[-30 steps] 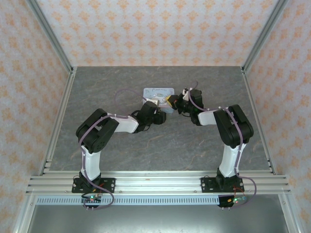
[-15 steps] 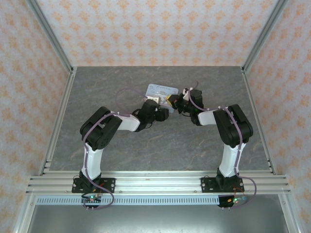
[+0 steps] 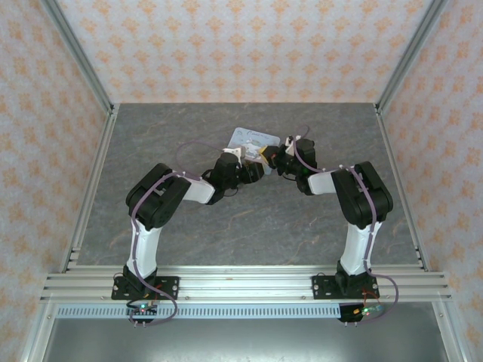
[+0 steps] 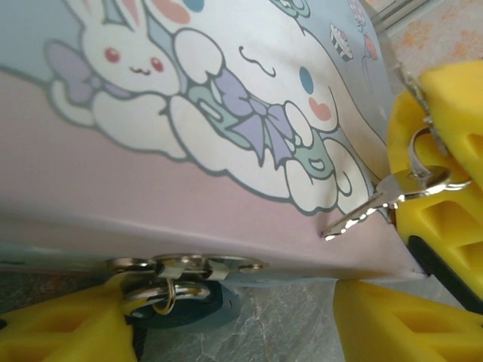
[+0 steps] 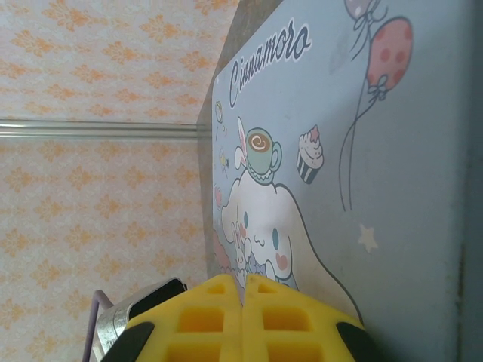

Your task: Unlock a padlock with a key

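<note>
While my right gripper [image 5: 243, 302] pinches the key [image 4: 377, 204] beside the tin box's [image 4: 151, 188] front corner, my left gripper [image 4: 234, 320] gapes open at its front wall, where the padlock [image 4: 189, 308] hangs from the clasp.

— What sort of place is this?
— A robotics lab test cell: aluminium frame posts [image 3: 78, 53], patterned wall panels [image 3: 241, 45], a grey stone-look bench [image 3: 249, 226].
— And the machinery?
— Left arm [image 3: 155, 204] and right arm [image 3: 362, 200], bolted to a slotted rail [image 3: 241, 283].
</note>
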`<control>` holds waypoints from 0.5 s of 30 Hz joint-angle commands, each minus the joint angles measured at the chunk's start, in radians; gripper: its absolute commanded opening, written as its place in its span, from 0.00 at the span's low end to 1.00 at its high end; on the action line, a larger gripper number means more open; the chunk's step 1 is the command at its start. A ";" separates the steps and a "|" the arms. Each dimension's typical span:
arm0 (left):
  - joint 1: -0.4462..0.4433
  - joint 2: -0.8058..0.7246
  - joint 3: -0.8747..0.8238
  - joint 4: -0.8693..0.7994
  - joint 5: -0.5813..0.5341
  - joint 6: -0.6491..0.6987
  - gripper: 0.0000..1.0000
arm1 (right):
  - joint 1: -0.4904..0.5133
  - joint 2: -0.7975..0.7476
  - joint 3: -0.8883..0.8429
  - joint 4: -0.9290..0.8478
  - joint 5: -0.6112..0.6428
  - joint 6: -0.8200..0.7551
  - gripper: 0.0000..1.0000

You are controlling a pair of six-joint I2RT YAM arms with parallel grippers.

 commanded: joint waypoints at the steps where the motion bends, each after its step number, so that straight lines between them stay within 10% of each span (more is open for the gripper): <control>1: -0.003 0.028 -0.025 0.139 0.057 -0.108 0.66 | 0.003 0.032 -0.012 -0.034 0.000 -0.007 0.00; 15: -0.003 0.027 -0.122 0.365 0.036 -0.278 0.66 | 0.002 0.030 -0.018 -0.029 0.001 -0.004 0.00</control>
